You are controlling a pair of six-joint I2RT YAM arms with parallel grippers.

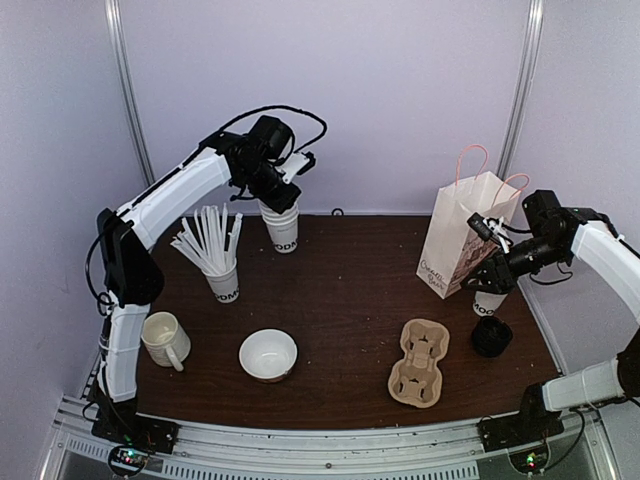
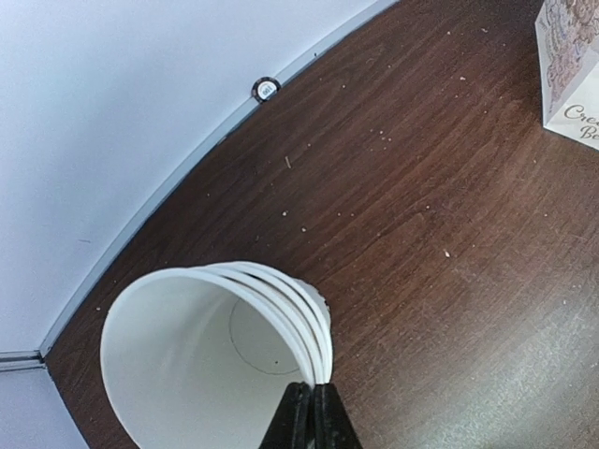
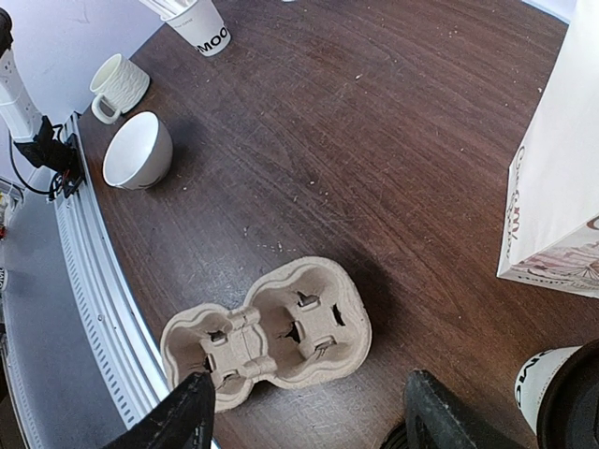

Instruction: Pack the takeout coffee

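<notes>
Because your left jaws were closed tight right at the rim of the stack of lidless cups, the first risk was on that side. Any lift or sideways pull could have dragged the top cup off or tipped the whole stack onto the bench, and those cups were no part of the coffee to be packed.

On the right, the lidded coffee cup stood just beside the paper bag. It was off to one side of your right jaws, not between them. Closing from there would likely have clipped its wall or lid and knocked it against the bag. The cardboard carrier lay near on the bench, its wells empty. A black-topped thing stood just in front of that cup; I could not tell whether it was the second coffee.

The left jaws were fully shut and touching the stack's rim, though whether paper was pinched between them did not show. The right jaws stood wide apart and held nothing.
</notes>
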